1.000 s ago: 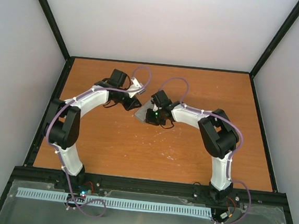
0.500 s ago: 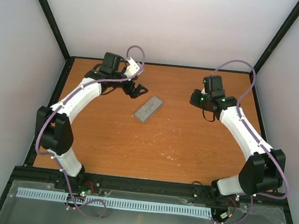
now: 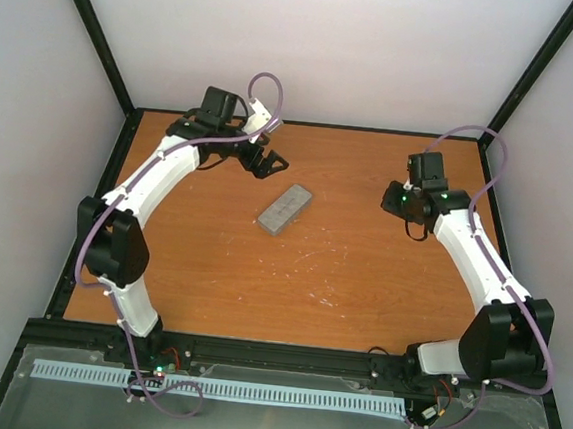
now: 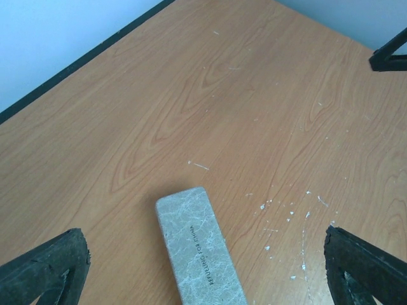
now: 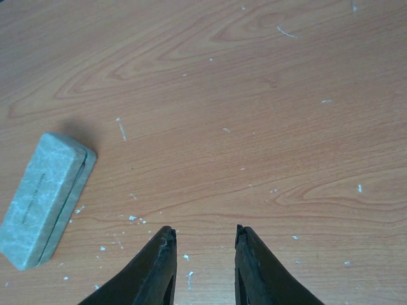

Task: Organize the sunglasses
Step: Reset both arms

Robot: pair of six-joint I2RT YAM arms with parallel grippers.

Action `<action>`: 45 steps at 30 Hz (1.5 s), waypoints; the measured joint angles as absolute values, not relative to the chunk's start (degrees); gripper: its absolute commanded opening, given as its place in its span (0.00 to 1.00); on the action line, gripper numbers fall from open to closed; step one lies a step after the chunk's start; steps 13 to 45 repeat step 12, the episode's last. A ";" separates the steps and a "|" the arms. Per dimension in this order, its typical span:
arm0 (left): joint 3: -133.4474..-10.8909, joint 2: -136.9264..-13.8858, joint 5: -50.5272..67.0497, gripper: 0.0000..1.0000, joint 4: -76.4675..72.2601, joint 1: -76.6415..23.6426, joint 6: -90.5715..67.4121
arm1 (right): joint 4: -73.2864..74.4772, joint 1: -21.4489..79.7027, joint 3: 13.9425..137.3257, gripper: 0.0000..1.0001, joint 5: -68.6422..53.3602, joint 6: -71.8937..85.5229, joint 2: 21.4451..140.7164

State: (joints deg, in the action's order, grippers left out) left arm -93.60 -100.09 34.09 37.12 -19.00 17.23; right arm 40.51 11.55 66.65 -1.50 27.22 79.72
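Note:
A closed grey case (image 3: 285,208) lies flat on the wooden table (image 3: 361,281), slanted, with nothing touching it. The sunglasses are out of view in every frame. My left gripper (image 3: 268,161) hovers just behind and left of the case, wide open and empty. In the left wrist view the case (image 4: 200,248) sits low in the middle, between the spread fingers of the left gripper (image 4: 203,240). My right gripper (image 3: 413,226) hangs well to the right of the case. The right gripper (image 5: 205,234) is open by a narrow gap with only bare wood between its fingers, and the case (image 5: 44,197) lies at the left.
Black frame rails (image 3: 109,59) and pale walls enclose the table on three sides. White flecks (image 3: 324,300) are scattered on the wood in front of the case. Both arm bases stand at the near edge.
Both arms have drawn back from the case, the left to the back left, the right far to the right. The left gripper opened wide and the right opened a little.

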 measured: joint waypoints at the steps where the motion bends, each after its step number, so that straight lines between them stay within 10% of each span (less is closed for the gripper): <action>1: -94.00 -100.53 33.78 1.00 37.43 -19.00 17.26 | 40.51 11.42 66.65 0.25 -1.83 27.14 79.26; 45: -95.13 -103.26 29.71 1.00 39.46 -19.03 17.69 | 40.58 10.94 66.15 0.27 -5.82 25.67 78.59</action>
